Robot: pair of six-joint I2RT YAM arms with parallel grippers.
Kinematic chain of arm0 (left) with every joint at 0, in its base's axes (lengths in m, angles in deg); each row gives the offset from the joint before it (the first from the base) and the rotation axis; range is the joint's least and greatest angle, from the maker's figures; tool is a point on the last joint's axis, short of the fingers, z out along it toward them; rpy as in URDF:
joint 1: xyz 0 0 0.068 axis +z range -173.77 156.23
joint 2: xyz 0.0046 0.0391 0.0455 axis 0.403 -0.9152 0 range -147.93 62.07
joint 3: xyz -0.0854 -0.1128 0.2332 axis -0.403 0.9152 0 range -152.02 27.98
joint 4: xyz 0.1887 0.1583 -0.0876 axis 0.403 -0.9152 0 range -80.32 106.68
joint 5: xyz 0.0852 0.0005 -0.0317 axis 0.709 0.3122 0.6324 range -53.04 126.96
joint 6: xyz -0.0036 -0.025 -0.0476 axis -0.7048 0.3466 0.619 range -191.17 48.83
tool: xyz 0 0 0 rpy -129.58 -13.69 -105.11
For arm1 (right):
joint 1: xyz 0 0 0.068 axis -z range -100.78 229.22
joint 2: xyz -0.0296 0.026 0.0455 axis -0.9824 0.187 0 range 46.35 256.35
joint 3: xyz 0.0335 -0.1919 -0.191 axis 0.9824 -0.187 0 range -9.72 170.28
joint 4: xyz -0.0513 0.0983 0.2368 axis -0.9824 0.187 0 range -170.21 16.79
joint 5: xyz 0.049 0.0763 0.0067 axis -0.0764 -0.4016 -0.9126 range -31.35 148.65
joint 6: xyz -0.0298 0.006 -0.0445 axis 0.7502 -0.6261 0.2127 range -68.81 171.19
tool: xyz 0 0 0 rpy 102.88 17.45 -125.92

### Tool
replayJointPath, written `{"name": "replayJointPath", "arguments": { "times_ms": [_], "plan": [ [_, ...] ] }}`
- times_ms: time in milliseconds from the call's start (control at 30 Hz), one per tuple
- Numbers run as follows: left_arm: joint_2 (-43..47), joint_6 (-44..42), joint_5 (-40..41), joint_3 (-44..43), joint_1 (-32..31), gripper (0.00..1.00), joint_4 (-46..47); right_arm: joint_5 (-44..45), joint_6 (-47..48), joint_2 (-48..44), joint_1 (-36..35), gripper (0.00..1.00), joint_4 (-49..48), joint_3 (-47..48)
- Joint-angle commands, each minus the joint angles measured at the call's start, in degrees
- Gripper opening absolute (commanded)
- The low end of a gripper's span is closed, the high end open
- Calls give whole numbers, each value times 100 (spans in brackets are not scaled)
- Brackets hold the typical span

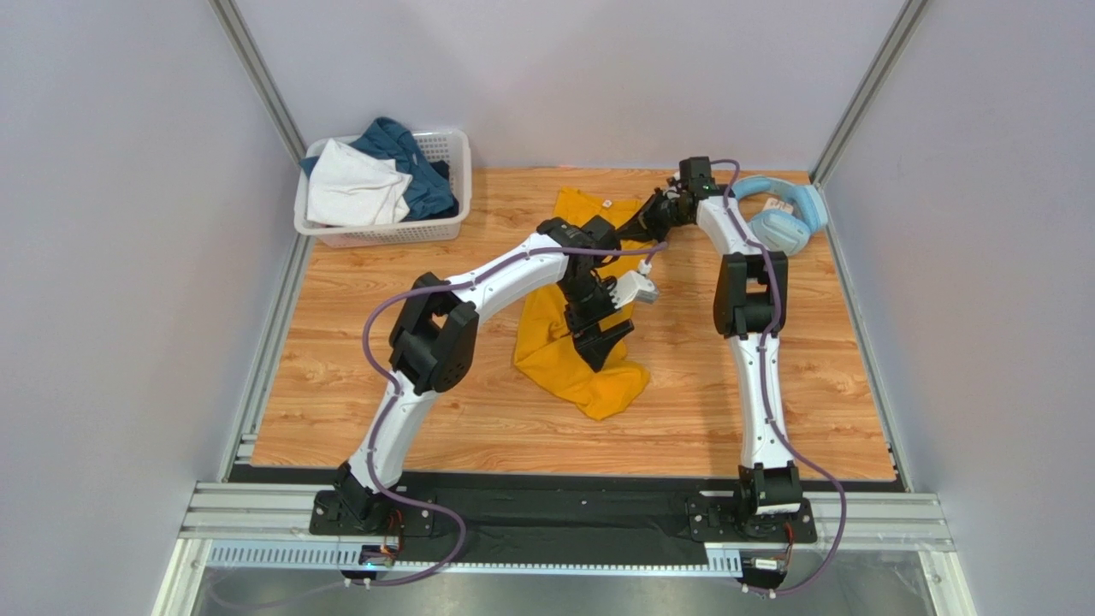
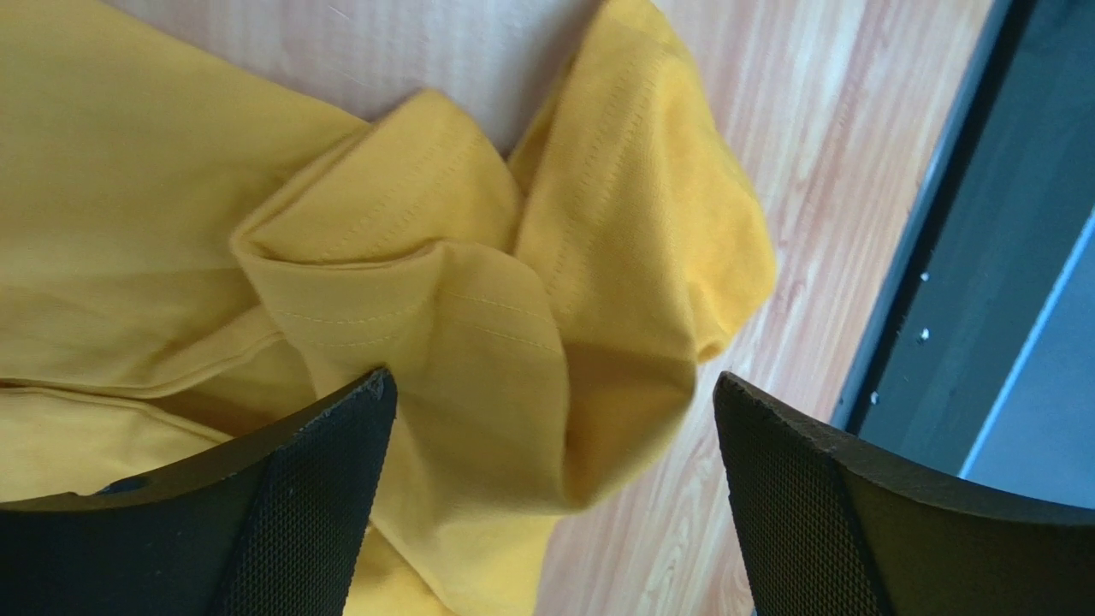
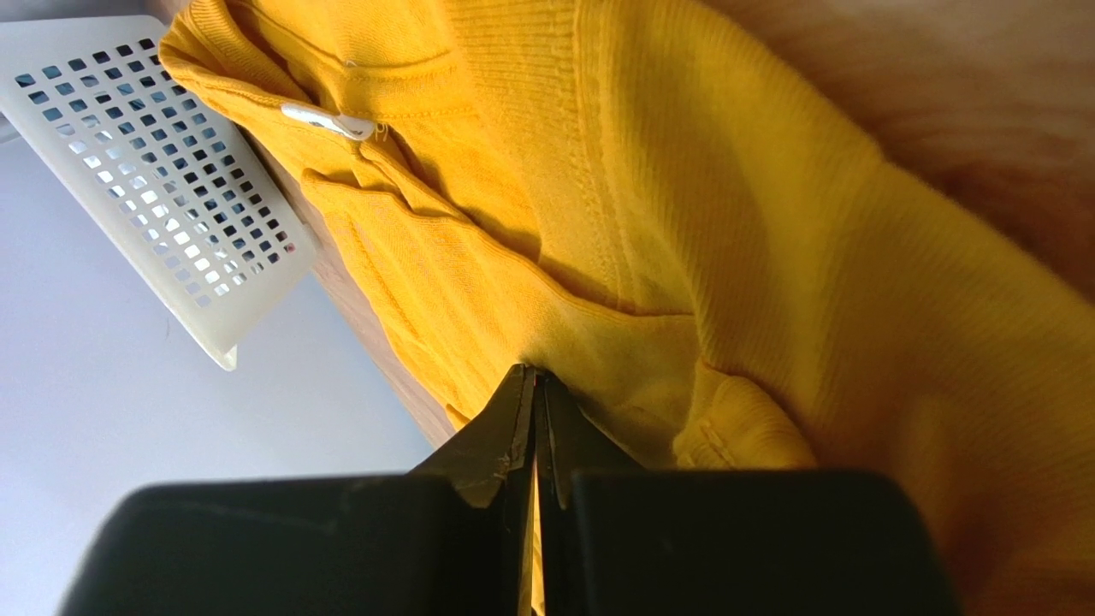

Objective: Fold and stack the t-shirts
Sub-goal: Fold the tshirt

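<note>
Mustard-yellow t-shirt (image 1: 607, 385) crumpled mid-table; right gripper (image 3: 534, 408) pinched tight on its far edge, left gripper (image 2: 553, 513) spread wide over its near end; white garment (image 1: 354, 190) and teal garment (image 1: 414, 161) lie in far-left basket (image 1: 386, 234).

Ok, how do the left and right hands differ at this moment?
The left hand is open, its fingers spread wide, while the right hand is shut, pinching cloth between its fingertips. The left hand hangs over the crumpled near end of the yellow t-shirt; the right hand is at its far end. Both are working on that same yellow t-shirt.
</note>
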Motion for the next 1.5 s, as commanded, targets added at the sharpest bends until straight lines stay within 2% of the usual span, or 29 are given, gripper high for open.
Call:
{"name": "replayJointPath", "arguments": {
  "times_ms": [0, 133, 233, 267, 333, 367, 500, 567, 633, 800, 833, 867, 933, 967, 1033, 1067, 1200, 1233, 1267, 1367, 1433, 1467],
  "plan": [
    [-57, 202, 185, -426, 2, 97, 409, 232, -43, 203, 45, 2, -99, 104],
    [-189, 255, 387, -567, 11, 94, 638, 188, -26, 107, 36, 2, -222, -116],
    [-250, 176, 458, -550, 11, 75, 771, 144, -25, 71, 28, 2, -258, -186],
    [-268, 158, 432, -567, 2, 58, 762, 144, -17, 63, 28, 2, -266, -204],
    [-268, 141, 388, -567, 11, 45, 709, 144, -8, 36, 36, 2, -266, -239],
    [-251, 114, 318, -559, 11, 35, 622, 144, -8, 27, 36, 2, -266, -239],
    [-110, 97, 177, -515, 11, 21, 411, 126, -34, 36, 37, 2, -293, -239],
    [12, 44, 89, -515, 11, 8, 253, 135, -69, 45, 45, 2, -310, -239],
    [101, 0, -7, -523, 11, 0, 103, 144, -96, 71, 37, 1, -328, -239],
    [820, -544, -639, -471, 11, 0, -1064, 161, -96, 62, 80, 1, -328, -265],
    [970, -997, -762, -427, 11, 0, -1345, 170, -104, 62, 98, 1, -328, -274],
    [1250, -1211, -981, -366, 11, 2, -1991, 170, -96, 80, 107, 1, -328, -266],
    [1541, -1920, -1088, -252, 2, 7, -2645, 188, -113, 71, 133, 0, -328, -248],
    [1873, -2012, -1054, 10, 11, 12, -3066, 188, -131, 80, 159, 0, -328, -239],
    [2384, -2161, -495, 668, 2, 21, -3061, 205, -140, 80, 186, 0, -328, -222],
    [2821, -2423, -256, 1307, 2, 25, -3061, 214, -157, 80, 212, 0, -337, -213],
    [3300, -2531, 939, 2603, 11, 30, -3070, 258, -184, 80, 265, 0, -319, -222],
    [3335, -2531, 1377, 2858, 11, 29, -3070, 284, -192, 71, 274, 0, -310, -239],
    [3379, -2531, 1572, 3382, 11, 25, -3062, 284, -184, 71, 282, 0, -276, -248],
    [3318, -2488, 1952, 4106, 28, 15, -2818, 284, -157, 27, 274, 0, -249, -265],
    [3292, -2023, 1883, 3873, 177, 29, -2177, 284, -131, -17, 265, 0, -249, -283],
    [3265, -1856, 1847, 3706, 230, 38, -1504, 284, -122, -34, 256, 0, -223, -309]
  ]
}}
